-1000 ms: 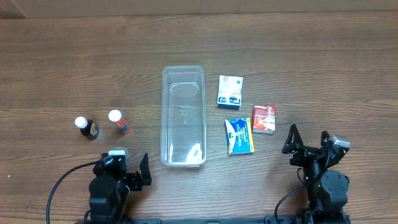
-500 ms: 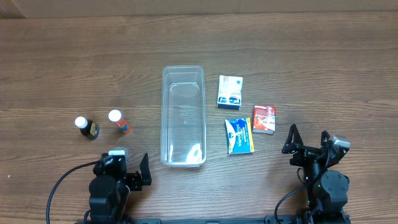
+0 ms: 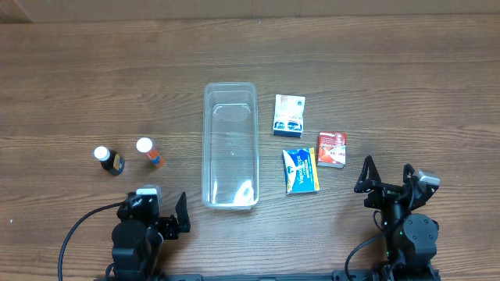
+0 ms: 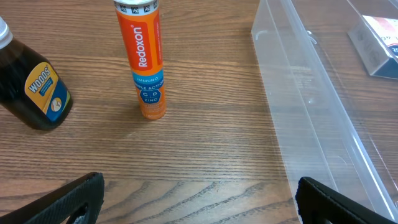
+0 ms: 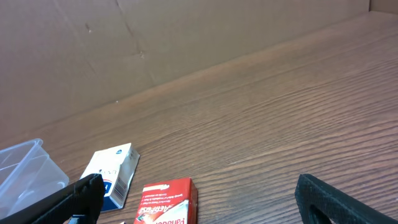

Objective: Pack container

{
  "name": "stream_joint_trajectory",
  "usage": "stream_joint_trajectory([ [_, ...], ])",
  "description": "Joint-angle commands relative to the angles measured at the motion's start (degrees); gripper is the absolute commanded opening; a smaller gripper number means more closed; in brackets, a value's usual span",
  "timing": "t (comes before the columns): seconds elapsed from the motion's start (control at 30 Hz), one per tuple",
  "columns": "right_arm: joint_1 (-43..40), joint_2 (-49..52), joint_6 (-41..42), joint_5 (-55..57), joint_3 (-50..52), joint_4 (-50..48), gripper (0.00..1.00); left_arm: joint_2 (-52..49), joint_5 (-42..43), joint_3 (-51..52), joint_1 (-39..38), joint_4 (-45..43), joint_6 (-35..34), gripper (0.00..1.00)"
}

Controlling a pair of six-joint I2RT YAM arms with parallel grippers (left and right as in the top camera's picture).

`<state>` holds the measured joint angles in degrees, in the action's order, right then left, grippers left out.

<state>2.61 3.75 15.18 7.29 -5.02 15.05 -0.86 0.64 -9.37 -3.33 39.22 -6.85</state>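
Observation:
The container (image 3: 230, 145) is a long clear plastic bin in the middle of the table, holding nothing; its near wall shows in the left wrist view (image 4: 311, 106) and a corner in the right wrist view (image 5: 25, 165). Left of it stand a dark brown bottle (image 3: 109, 161) (image 4: 28, 84) and an orange Redoxon tube (image 3: 148, 153) (image 4: 143, 56). Right of it lie a white-and-blue box (image 3: 289, 115) (image 5: 112, 168), a blue-and-yellow box (image 3: 301, 170) and a red box (image 3: 332, 148) (image 5: 165, 202). My left gripper (image 3: 166, 209) (image 4: 199, 199) and right gripper (image 3: 386, 181) (image 5: 199, 199) are open and hold nothing, near the front edge.
A brown cardboard wall (image 5: 155, 43) stands behind the table's far edge. Black cables (image 3: 74, 234) run beside the left arm's base.

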Motion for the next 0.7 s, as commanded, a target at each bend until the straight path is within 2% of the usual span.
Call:
stream_joint_trajectory([
  [0.0,-0.35,-0.68,-0.24,-0.26,0.44,-0.42,1.00,0.39,-0.61,0.15,0.33,-0.02,0.46,1.00],
  [0.57,-0.35,-0.68,-0.22,-0.26,0.44,-0.44,1.00,0.37,-0.61,0.15,0.33,-0.02,0.46,1.00],
  [0.67,-0.35,-0.68,3.28,-8.37,0.44,-3.91,1.00,0.37,-0.61,0.15,0.33,-0.02,0.46,1.00],
])
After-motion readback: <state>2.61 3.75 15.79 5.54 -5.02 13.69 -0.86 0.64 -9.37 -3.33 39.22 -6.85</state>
